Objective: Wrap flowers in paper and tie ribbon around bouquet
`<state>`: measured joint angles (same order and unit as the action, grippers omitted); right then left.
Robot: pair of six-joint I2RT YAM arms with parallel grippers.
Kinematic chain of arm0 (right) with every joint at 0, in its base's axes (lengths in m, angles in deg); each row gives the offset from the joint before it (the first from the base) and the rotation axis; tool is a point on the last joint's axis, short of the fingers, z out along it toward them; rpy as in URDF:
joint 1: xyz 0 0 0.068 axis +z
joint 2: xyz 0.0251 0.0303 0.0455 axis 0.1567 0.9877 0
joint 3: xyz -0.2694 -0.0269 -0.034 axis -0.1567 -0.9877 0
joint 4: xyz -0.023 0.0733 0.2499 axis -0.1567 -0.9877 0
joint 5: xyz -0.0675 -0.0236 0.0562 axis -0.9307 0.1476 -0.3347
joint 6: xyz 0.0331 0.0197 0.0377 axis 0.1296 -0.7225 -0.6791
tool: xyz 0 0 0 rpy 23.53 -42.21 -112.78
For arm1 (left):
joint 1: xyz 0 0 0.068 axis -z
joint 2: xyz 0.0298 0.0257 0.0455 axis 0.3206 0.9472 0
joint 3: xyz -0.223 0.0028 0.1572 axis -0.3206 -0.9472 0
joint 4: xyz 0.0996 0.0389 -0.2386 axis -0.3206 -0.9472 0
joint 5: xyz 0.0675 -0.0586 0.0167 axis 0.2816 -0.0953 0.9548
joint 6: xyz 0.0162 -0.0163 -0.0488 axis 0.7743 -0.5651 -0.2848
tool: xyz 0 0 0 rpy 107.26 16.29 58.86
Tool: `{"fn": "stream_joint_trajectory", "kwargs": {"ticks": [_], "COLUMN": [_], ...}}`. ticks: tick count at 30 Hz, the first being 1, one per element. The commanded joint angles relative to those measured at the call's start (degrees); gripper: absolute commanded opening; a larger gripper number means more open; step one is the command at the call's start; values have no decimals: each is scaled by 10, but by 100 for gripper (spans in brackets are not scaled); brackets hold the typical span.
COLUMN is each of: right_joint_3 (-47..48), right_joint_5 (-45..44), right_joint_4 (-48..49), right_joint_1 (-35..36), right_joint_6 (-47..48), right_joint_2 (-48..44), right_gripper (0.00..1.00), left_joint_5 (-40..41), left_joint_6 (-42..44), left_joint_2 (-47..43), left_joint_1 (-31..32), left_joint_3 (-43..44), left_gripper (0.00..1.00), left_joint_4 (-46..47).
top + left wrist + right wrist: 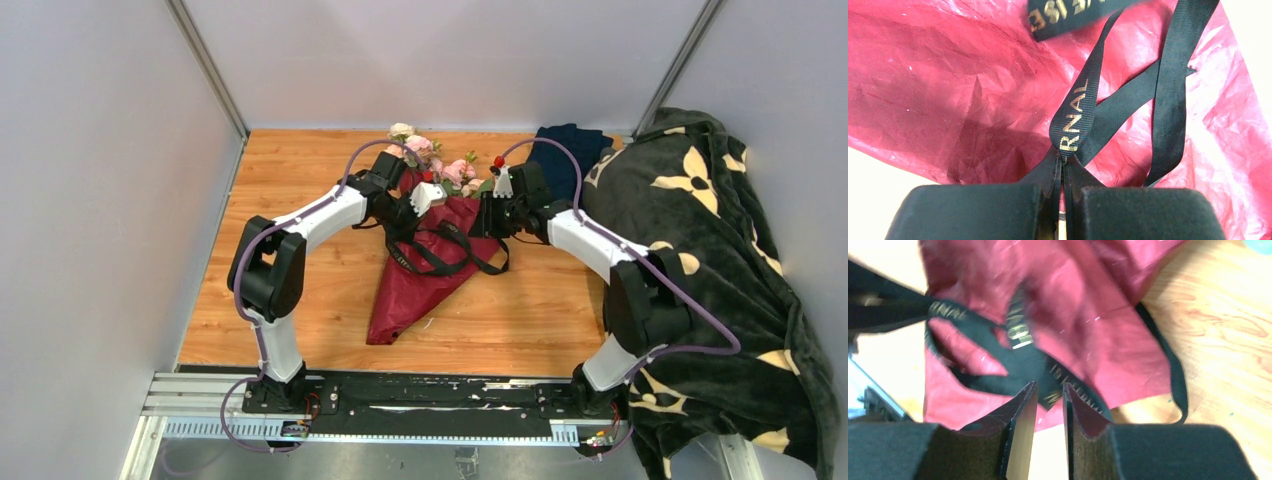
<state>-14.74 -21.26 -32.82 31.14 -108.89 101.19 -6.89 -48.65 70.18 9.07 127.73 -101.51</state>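
The bouquet (415,285) lies flat near the middle of the bench (290,190), its pointed end toward the near edge. The flowers (425,150), pink and cream roses, spill out toward the far edge. The paper (948,75) is crinkled burgundy-red and is wrapped into a cone.

A black ribbon (1075,115) with gold lettering crosses the cone in loose loops and tails. The left claw (1063,167) is clenched on a fold of this ribbon, which rises from between its pads. The right claw (1049,390) is released, its jaws a little apart. The ribbon runs just past its tips, with nothing pinched between them.

A folded navy cloth (565,150) sits by the far edge, toward the right corner. A dark green blanket (700,230) with cream flower shapes drapes over the right edge.
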Motion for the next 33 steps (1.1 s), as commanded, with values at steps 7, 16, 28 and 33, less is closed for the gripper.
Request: {"fn": "stream_joint_trajectory", "kwargs": {"ticks": [7,16,28,33], "right_joint_3": [11,-118,-250,-207], "right_joint_5": [69,-7,-67,-44], "right_joint_4": [-40,-28,168,159], "right_joint_1": [10,47,121,117], "right_joint_6": [114,270,707,726], "right_joint_2": [-29,-139,-169,-117], "right_gripper": [37,47,52,51], "left_joint_5": [-22,-15,-18,-16], "left_joint_6": [20,32,30,32], "left_joint_2": [-21,-34,-25,-22], "left_joint_1": [-2,-2,-2,-2], "left_joint_3": [-6,-11,-8,-6], "left_gripper": [0,0,0,0], "left_joint_4": [1,6,5,4]}}
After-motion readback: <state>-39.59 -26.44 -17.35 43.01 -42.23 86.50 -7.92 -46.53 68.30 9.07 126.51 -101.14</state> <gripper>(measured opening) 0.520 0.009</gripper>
